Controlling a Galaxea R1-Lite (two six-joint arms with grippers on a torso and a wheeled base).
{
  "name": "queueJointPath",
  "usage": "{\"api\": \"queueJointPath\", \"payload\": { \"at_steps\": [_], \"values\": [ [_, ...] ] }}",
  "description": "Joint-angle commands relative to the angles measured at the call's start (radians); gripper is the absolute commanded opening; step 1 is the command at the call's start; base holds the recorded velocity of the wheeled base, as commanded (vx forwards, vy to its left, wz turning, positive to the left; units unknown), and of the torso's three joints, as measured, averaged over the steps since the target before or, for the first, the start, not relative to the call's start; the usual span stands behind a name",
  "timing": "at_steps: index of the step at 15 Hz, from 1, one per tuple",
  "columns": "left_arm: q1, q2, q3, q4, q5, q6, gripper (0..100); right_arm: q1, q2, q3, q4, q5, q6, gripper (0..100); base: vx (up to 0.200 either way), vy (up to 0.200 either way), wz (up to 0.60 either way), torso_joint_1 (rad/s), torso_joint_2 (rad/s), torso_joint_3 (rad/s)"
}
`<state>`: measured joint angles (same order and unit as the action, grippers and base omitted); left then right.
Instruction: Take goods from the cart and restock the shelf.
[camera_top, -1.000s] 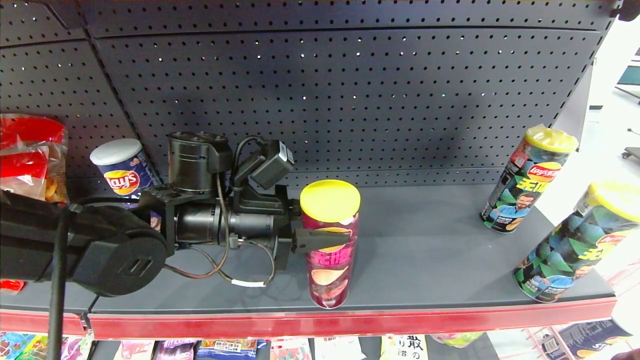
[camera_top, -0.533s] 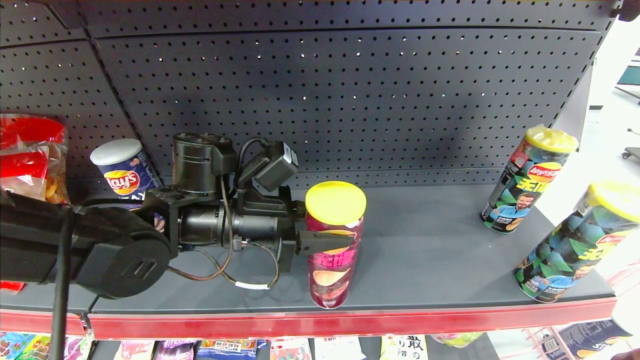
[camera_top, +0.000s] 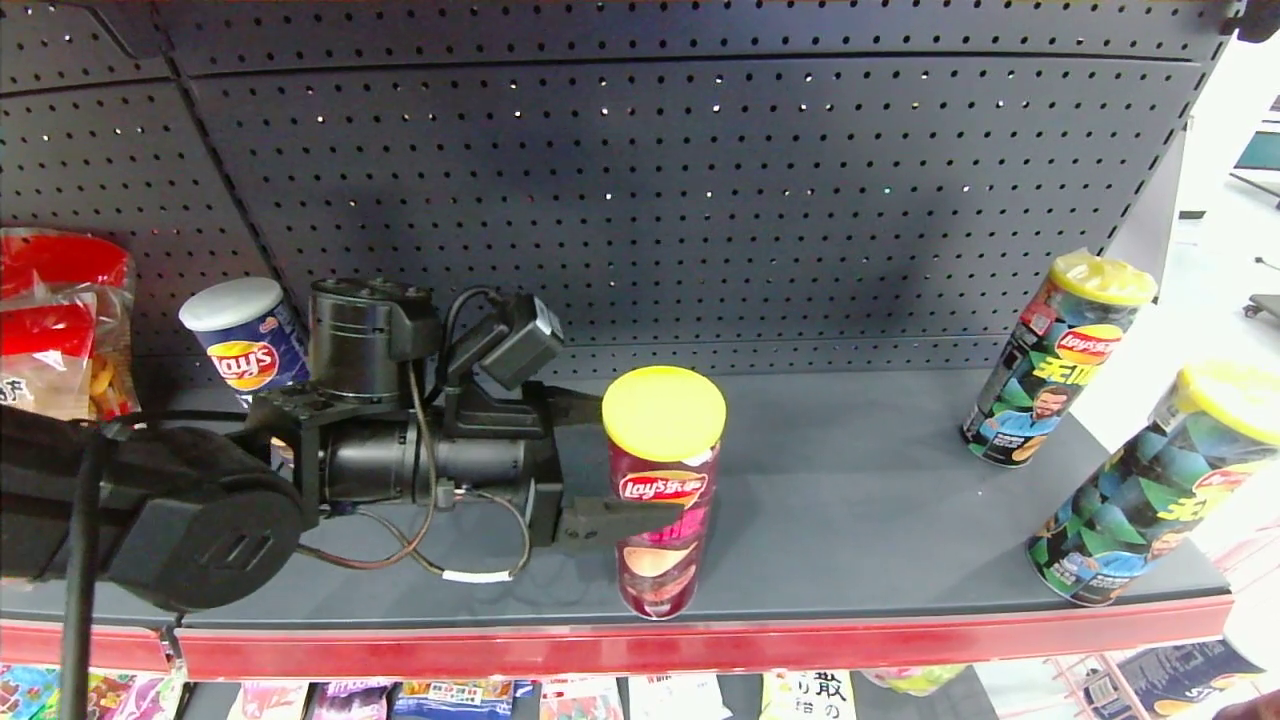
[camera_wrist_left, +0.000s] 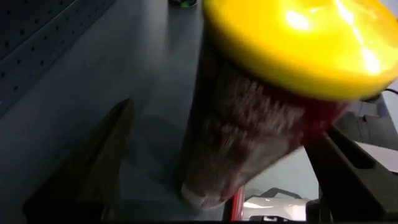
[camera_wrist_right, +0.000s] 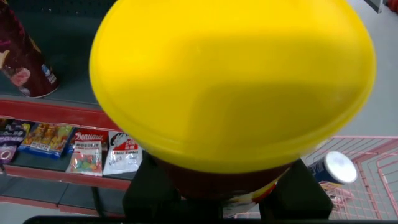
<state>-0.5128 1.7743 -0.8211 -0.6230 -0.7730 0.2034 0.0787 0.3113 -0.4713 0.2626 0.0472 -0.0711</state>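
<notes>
— Gaping wide, jaws of the left gripper (camera_top: 615, 460), either side of the maroon can (camera_top: 660, 500), clear of it.
— Standing where?
— Upright near the shelf (camera_top: 850, 500)'s front edge.
— And the right gripper (camera_wrist_right: 217, 193)?
— Clamped on a yellow-lidded can (camera_wrist_right: 230, 81), forward of that edge.

Left hand (camera_top: 626, 458) spread around maroon can (camera_top: 662, 482), grey shelf (camera_top: 850, 520)

At the lower left of the pegboard panel (camera_top: 700, 200) I see a white-lidded blue can (camera_top: 245, 345), with red snack bags (camera_top: 55, 310) beyond it. A green can (camera_top: 1060, 370) stands by the panel's right end, a second green can (camera_top: 1150, 500) farther out, and snack packets (camera_top: 590, 698) well below.
</notes>
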Motion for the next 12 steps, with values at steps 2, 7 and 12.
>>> {"api": "queueJointPath", "payload": {
  "at_steps": [2, 7, 12],
  "values": [
    [0.097, -0.125, 0.12, 0.002, 0.006, 0.001, 100, 0.035, 0.115, -0.053, 0.0, 0.059, -0.003, 0, 0.0, 0.0, 0.0, 0.0, 0.0, 0.0],
    [0.166, -0.338, 0.35, 0.012, 0.066, 0.002, 100, 0.199, 0.328, -0.175, -0.009, 0.164, -0.013, 0, 0.0, 0.0, 0.0, 0.0, 0.0, 0.0],
    [0.166, -0.435, 0.424, 0.009, 0.087, 0.002, 100, 0.358, 0.71, -0.297, -0.258, 0.171, -0.018, 0, 0.0, 0.0, 0.0, 0.0, 0.0, 0.0]
  ]
}}
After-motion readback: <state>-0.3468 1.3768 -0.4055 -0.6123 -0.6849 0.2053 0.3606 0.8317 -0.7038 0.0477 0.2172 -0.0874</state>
